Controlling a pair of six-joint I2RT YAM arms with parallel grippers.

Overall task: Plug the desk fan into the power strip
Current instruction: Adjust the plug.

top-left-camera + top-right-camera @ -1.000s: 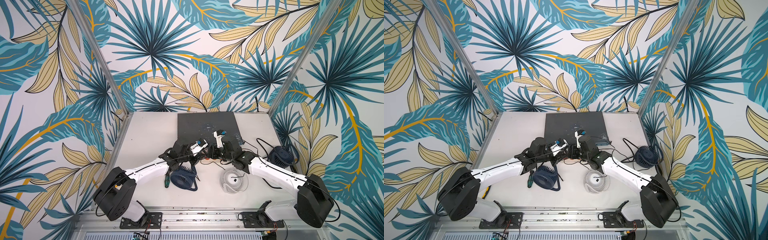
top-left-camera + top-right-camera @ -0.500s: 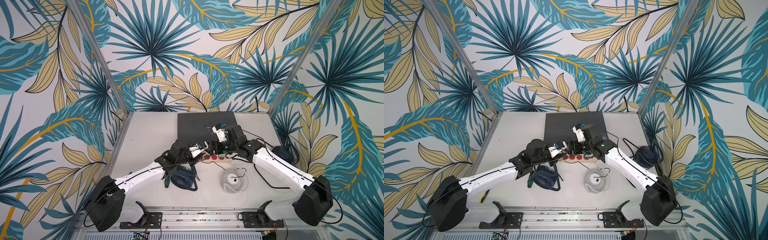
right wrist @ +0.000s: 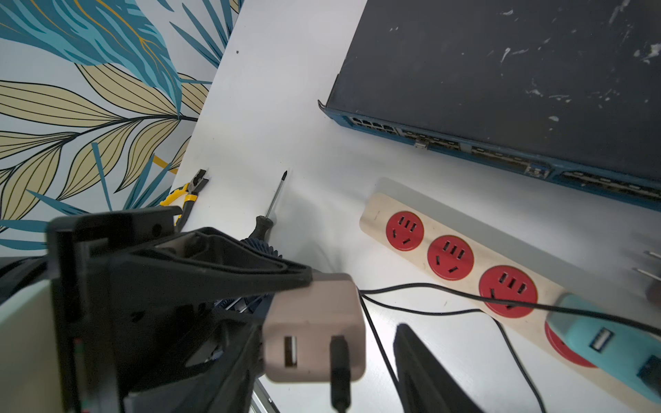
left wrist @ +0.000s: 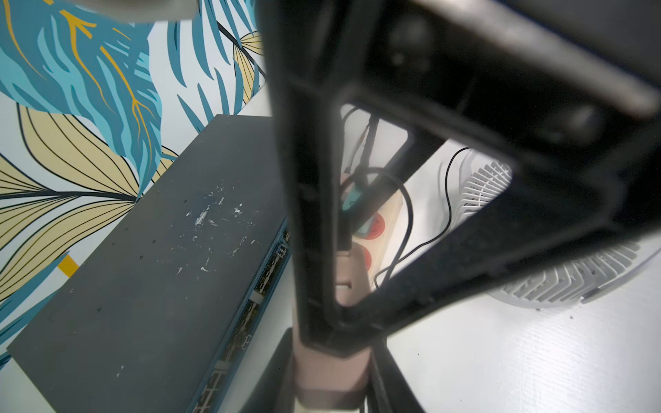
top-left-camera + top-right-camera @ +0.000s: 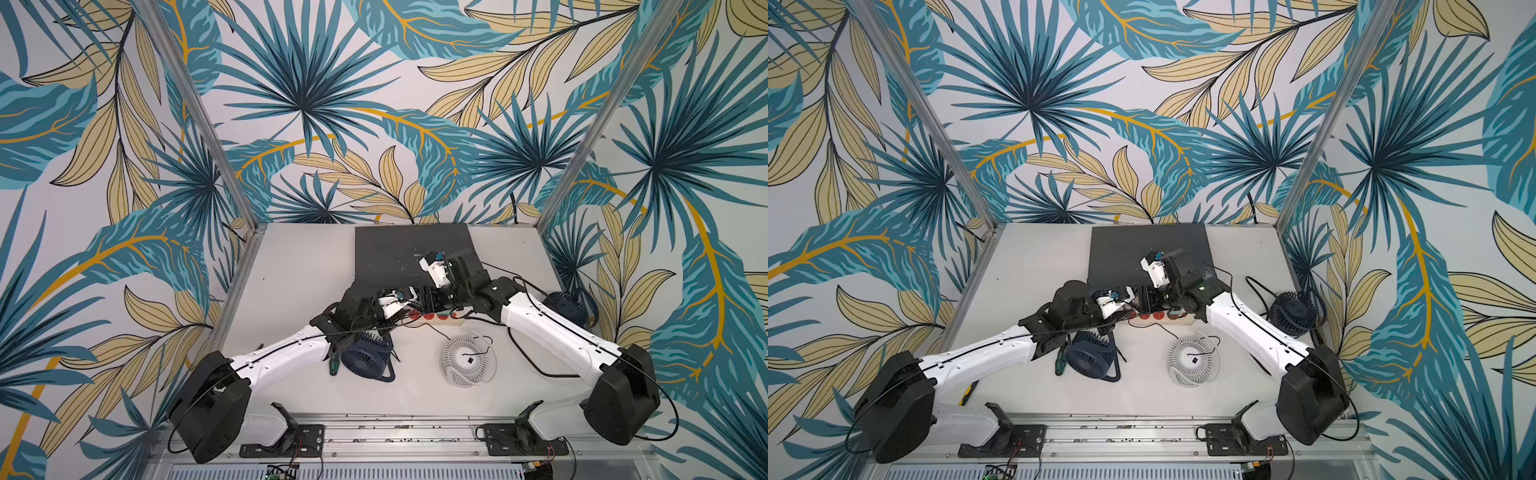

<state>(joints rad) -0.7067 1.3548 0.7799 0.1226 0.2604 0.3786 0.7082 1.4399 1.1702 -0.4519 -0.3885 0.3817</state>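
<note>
The cream power strip lies in front of the switch, and three of its red sockets are free. A teal adapter sits in the fourth. My left gripper is shut on a beige USB plug adapter, which has a black cord in one port and hangs well above the table near the strip. My right gripper straddles that adapter, open, with a gap at one finger. The white desk fan lies near the front.
A flat grey network switch fills the back. One dark blue fan is under my left arm and another is at the right. A screwdriver and yellow pliers lie at the left. Loose black cords cross the table near the strip.
My right wrist rose and drew back toward the switch, and its jaws narrowed around the adapter. My left arm drew back a little to the left, still holding the adapter.
</note>
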